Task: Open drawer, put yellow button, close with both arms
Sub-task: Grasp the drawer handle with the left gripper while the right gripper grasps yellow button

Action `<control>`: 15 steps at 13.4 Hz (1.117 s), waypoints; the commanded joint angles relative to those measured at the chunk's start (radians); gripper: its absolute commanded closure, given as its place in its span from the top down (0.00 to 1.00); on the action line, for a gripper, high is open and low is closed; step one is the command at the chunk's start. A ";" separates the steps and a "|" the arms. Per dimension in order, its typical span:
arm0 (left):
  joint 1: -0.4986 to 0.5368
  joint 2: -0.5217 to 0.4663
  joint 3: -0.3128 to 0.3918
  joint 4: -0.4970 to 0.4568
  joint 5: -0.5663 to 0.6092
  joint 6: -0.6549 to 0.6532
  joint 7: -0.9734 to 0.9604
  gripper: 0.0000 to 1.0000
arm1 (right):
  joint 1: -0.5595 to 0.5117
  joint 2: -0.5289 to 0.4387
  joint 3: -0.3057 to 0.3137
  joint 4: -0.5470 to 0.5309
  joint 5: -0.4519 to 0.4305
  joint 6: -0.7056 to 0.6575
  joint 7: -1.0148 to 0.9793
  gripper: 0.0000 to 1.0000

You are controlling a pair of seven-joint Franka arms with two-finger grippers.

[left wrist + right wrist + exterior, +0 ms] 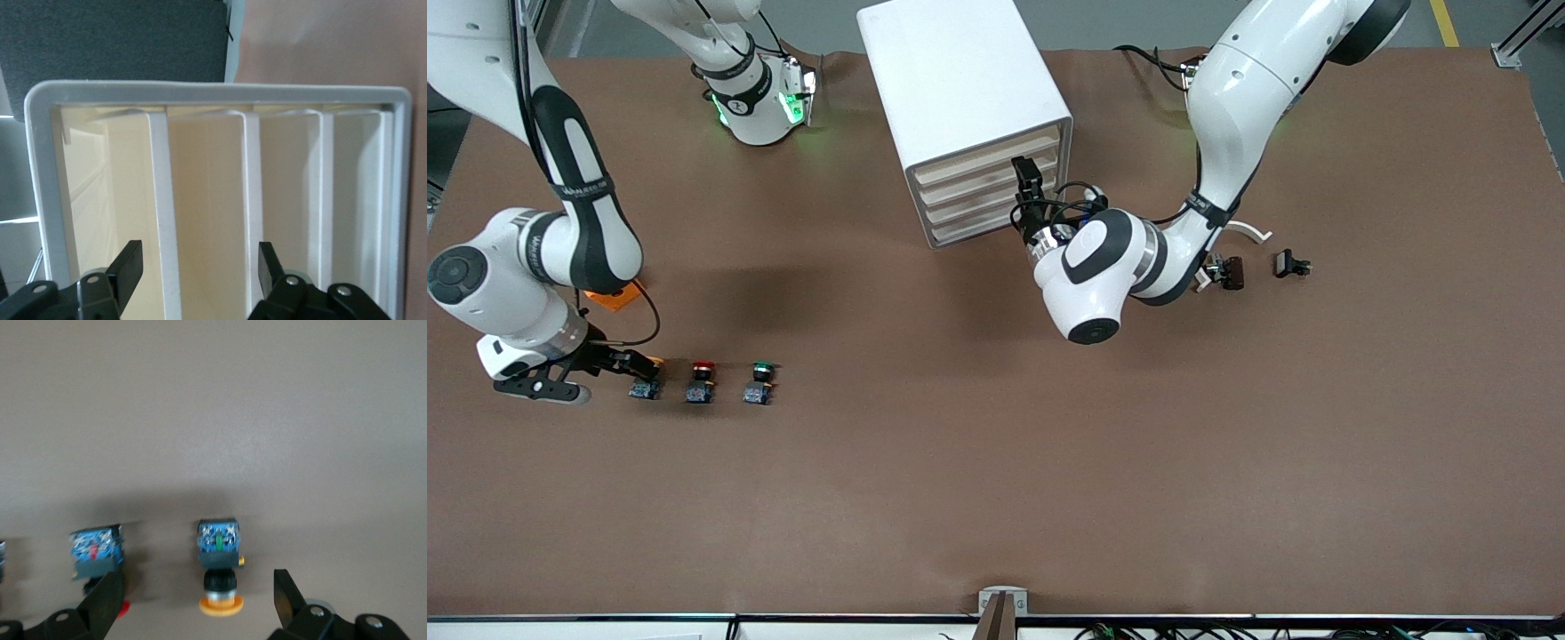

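The white cabinet (pixel 960 80) stands at the table's back middle. Its uppermost drawer (pixel 989 153) is shut, like the three below it. My left gripper (pixel 1030 182) is open right in front of the drawer fronts. In the left wrist view (pixel 199 267) its fingers (pixel 130 263) straddle one cream front inside the cabinet frame (pixel 220 90). The yellow button (pixel 645 384) lies toward the right arm's end of the table. My right gripper (pixel 643 364) is well above it and open. In the right wrist view (pixel 197 600) the yellow button (pixel 220 570) lies between the fingers, untouched.
The red button (pixel 701 382) and green button (pixel 760 382) lie in a row beside the yellow one. An orange piece (pixel 614 295) lies under the right arm. Small black parts (pixel 1232 271) (pixel 1292 264) and a white curved piece (pixel 1249 233) lie toward the left arm's end.
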 commanded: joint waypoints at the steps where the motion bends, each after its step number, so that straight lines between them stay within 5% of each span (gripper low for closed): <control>1: -0.022 0.003 0.004 0.011 -0.036 -0.012 -0.020 0.78 | -0.023 0.068 0.012 -0.004 0.003 0.099 -0.034 1.00; 5: -0.079 0.017 0.007 0.011 -0.062 0.001 -0.022 0.70 | -0.031 0.132 0.012 0.010 0.003 0.119 -0.036 1.00; 8: -0.090 0.033 0.015 0.012 -0.061 0.005 -0.024 0.42 | -0.036 0.151 0.012 0.019 0.003 0.119 -0.036 1.00; 9: -0.090 0.033 0.016 0.012 -0.061 0.005 -0.024 0.29 | -0.036 0.152 0.012 0.019 0.003 0.118 -0.036 0.86; 11: -0.087 0.031 0.037 0.017 -0.061 0.005 -0.025 0.08 | -0.034 0.151 0.014 0.019 0.003 0.115 -0.034 0.13; 12: -0.082 0.031 0.039 0.017 -0.061 0.005 -0.025 0.04 | -0.034 0.151 0.014 0.019 0.003 0.112 -0.033 0.00; 15: -0.074 0.017 0.093 0.024 -0.062 0.000 -0.036 0.04 | -0.028 0.146 0.015 0.030 0.003 0.097 -0.028 0.00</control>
